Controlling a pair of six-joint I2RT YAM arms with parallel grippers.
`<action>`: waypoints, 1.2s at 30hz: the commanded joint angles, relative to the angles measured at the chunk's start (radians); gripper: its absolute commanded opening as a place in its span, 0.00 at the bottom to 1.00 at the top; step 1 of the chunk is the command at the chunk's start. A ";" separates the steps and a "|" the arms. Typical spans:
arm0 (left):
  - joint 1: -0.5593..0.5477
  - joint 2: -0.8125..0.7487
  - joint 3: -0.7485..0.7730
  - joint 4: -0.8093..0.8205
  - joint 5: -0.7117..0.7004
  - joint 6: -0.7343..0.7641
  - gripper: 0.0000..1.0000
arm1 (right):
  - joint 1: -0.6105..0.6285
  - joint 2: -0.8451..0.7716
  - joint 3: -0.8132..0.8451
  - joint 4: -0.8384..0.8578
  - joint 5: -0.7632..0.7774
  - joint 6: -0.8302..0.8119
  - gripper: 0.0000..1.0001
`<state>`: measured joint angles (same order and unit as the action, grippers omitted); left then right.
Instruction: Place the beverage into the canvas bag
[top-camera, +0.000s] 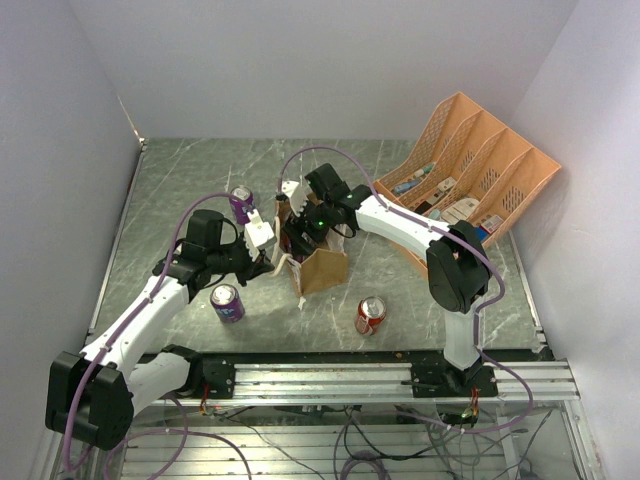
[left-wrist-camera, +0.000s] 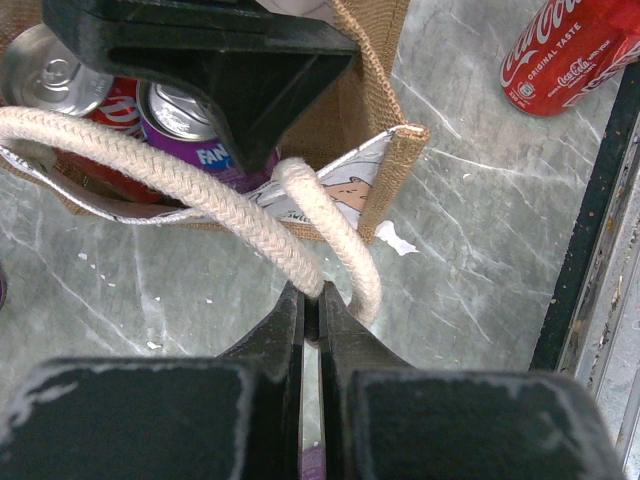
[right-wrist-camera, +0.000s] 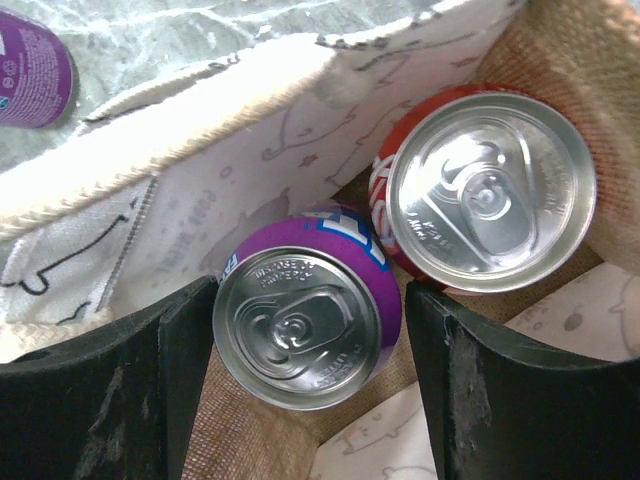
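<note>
From above, the canvas bag (top-camera: 325, 268) stands near the middle of the tabletop. The left gripper (top-camera: 262, 235) is at its left rim and the right gripper (top-camera: 303, 228) is dipped into its mouth. The left wrist view shows the left claw pinched together on a cream handle (left-wrist-camera: 200, 190). In the right wrist view, the purple can (right-wrist-camera: 305, 330) stands upright inside the bag beside a red can (right-wrist-camera: 490, 190). The right fingers (right-wrist-camera: 190, 340) lie close along both its sides; whether they press it cannot be told.

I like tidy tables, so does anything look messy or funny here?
A small white scrap lies on the grey marbled table beside a corner of the tan canvas bag. It looks like stray litter; nothing has spilled.
</note>
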<state>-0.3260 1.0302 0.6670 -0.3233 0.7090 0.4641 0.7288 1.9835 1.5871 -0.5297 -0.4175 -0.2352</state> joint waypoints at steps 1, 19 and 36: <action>0.004 -0.022 0.022 -0.007 0.050 0.008 0.07 | 0.015 0.007 0.012 -0.009 -0.043 0.001 0.76; 0.004 -0.019 0.020 -0.006 0.053 0.006 0.07 | 0.014 -0.095 0.084 -0.076 0.029 -0.026 0.89; 0.004 -0.022 0.035 0.002 0.049 -0.016 0.07 | 0.019 -0.295 0.166 -0.216 0.034 -0.131 0.89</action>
<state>-0.3260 1.0161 0.6735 -0.3344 0.7113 0.4580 0.7383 1.7645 1.7367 -0.6872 -0.3702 -0.3115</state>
